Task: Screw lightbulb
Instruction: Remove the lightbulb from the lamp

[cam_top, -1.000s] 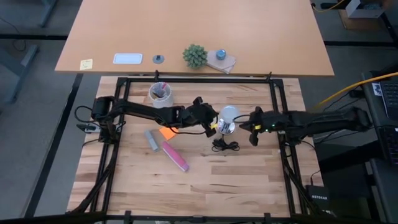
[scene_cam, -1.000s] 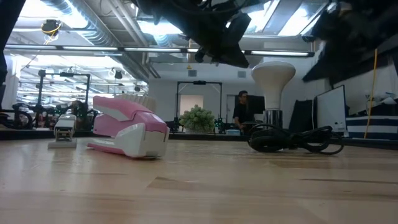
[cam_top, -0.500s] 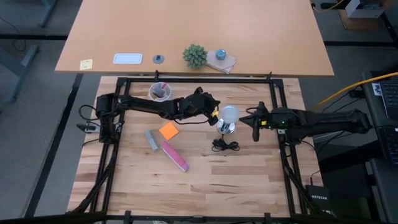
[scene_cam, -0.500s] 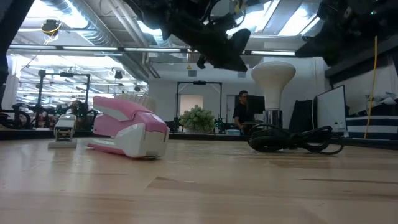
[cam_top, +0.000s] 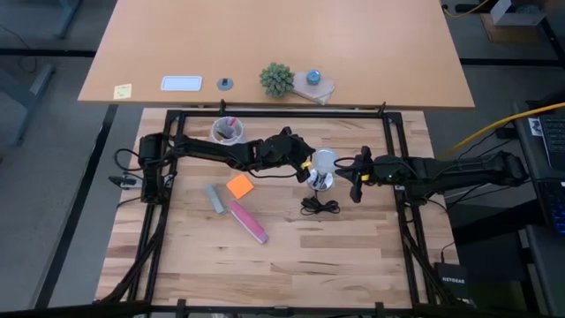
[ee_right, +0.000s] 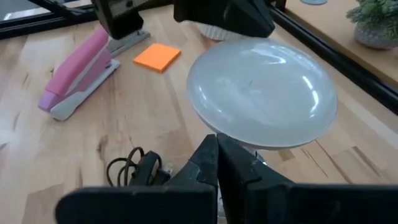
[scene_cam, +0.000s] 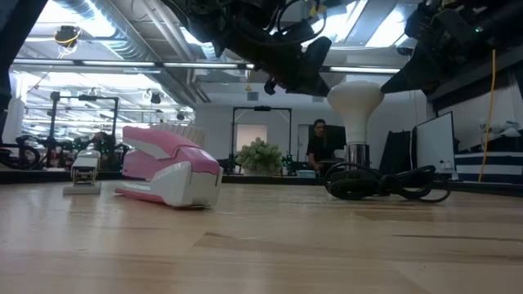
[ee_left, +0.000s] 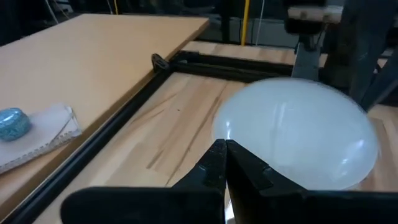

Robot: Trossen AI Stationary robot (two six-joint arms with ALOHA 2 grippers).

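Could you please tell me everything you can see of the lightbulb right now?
The lightbulb is a white frosted bulb with a broad rounded dome that narrows to a slim neck. It stands upright in a shiny metal socket on the wooden table, with a coiled black cord at the base. Its surface looks smooth and slightly glossy, catching the ceiling lights. The left hand and right hand, both shut, sit close on either side; whether they touch it cannot be told.
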